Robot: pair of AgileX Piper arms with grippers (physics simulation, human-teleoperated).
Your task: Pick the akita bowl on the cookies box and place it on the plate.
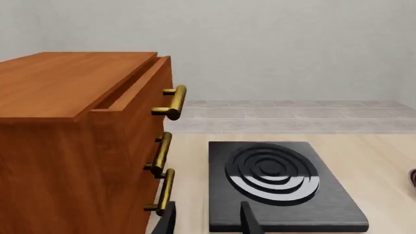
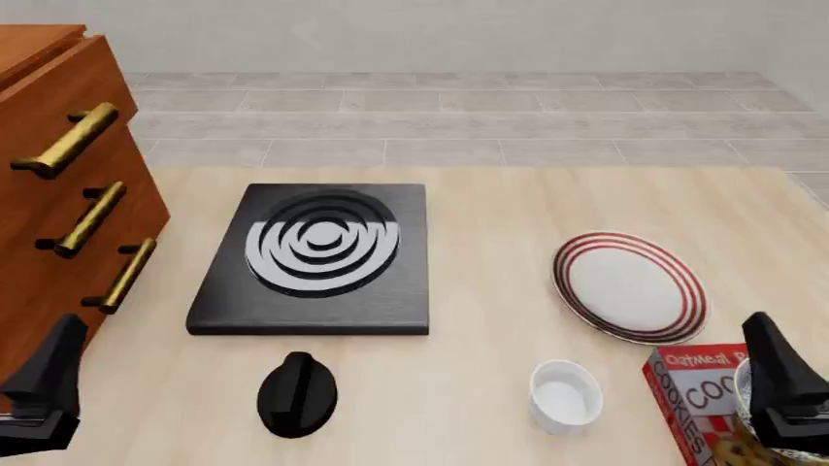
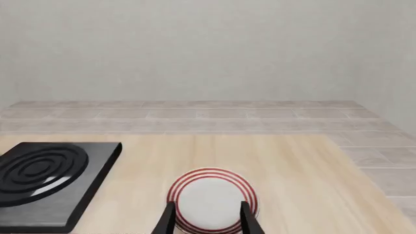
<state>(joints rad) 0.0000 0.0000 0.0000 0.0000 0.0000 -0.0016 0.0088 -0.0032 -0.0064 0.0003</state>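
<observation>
Both claws stood apart and empty. The right claw [image 2: 778, 388] hung over the box [image 2: 693, 393]; it needed to drop squarely onto the mostly hidden bowl [image 2: 743, 381].

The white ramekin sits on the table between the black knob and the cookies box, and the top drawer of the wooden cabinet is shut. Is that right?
Yes. The white ramekin does sit on the table between the black knob and the cookies box, and the top drawer of the wooden cabinet is shut. The left wrist view shows its front flush with the drawers below.
</observation>
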